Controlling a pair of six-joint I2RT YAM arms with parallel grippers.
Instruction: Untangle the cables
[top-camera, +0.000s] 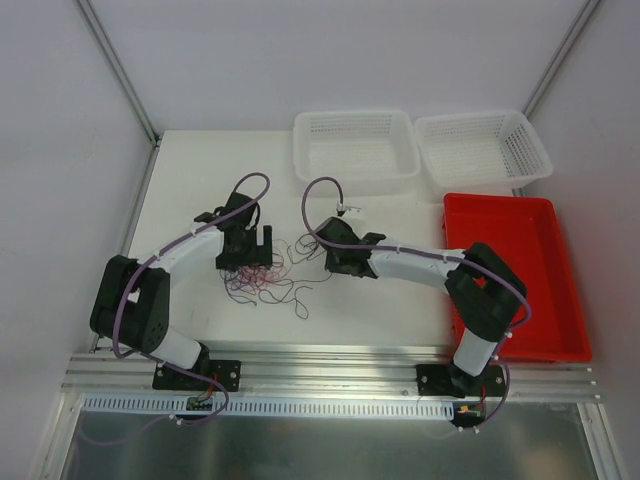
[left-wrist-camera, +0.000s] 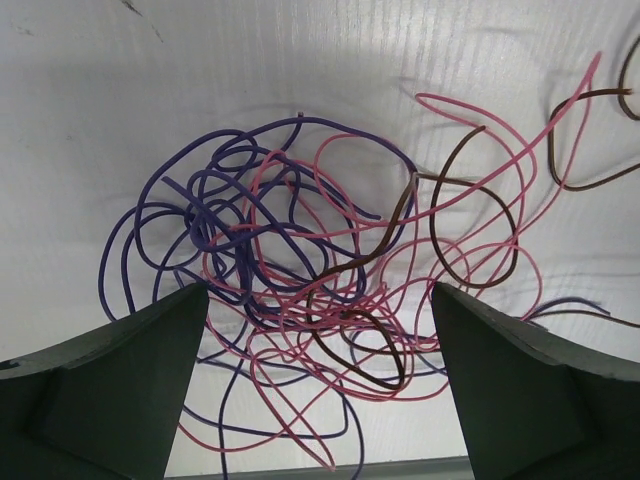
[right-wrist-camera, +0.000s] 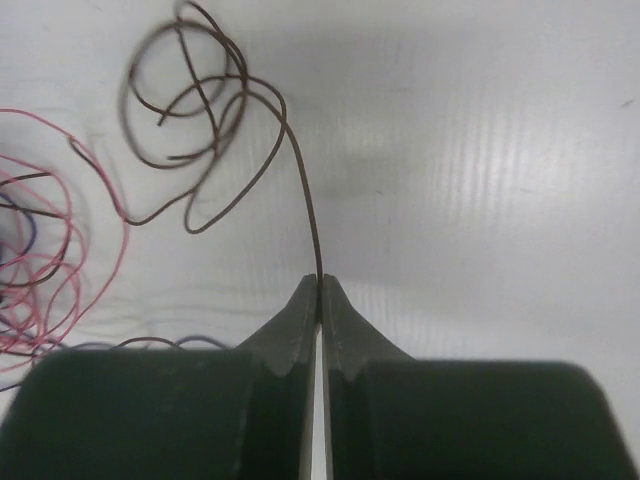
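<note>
A tangle of thin purple (left-wrist-camera: 119, 243), pink-red (left-wrist-camera: 520, 133) and dark (left-wrist-camera: 432, 215) cables lies on the white table, between the arms in the top view (top-camera: 268, 280). My left gripper (top-camera: 256, 248) hovers over the tangle with its jaws wide open and empty; in the left wrist view (left-wrist-camera: 320, 400) the tangle's near loops lie between its fingers (left-wrist-camera: 130, 385). My right gripper (top-camera: 326, 252) is shut on the dark cable (right-wrist-camera: 312, 215), pinched at the fingertips (right-wrist-camera: 319, 288). That cable rises to small loops (right-wrist-camera: 200, 100) at the upper left.
Two white mesh baskets (top-camera: 355, 150) (top-camera: 482, 148) stand at the back of the table. A red tray (top-camera: 510, 275) lies at the right. A metal rail (top-camera: 330, 365) runs along the near edge. Pink and purple strands (right-wrist-camera: 40, 270) lie left of the right gripper.
</note>
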